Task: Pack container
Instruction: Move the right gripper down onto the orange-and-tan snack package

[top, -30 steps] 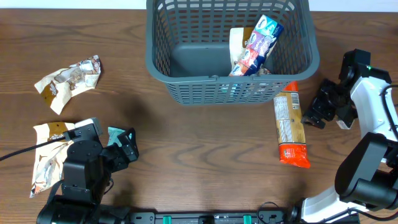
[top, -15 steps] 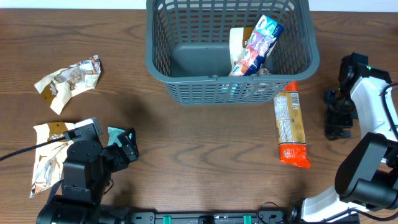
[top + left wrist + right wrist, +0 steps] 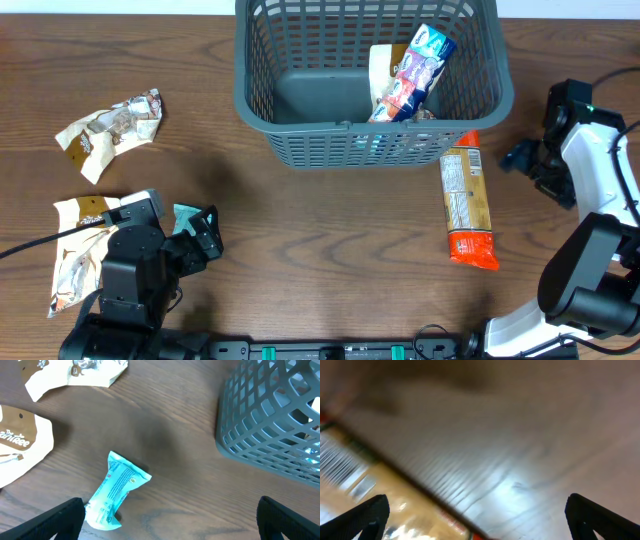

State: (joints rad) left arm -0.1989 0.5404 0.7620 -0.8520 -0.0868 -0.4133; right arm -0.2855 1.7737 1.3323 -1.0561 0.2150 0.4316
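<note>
Grey container [image 3: 330, 148], apart from both spread jaws

left arm [image 3: 135, 270] all black with a black cable [image 3: 40, 243]; right arm [image 3: 590, 165] white-shelled, right pincer [image 3: 528, 165] black.

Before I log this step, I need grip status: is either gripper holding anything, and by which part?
Nothing is held. The left gripper is open above the teal packet; the right gripper is open beside the orange packet.

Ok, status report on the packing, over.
Left gripper open, empty. Right gripper open, near orange packet. Basket holds packets. Nothing blocking it.
</note>
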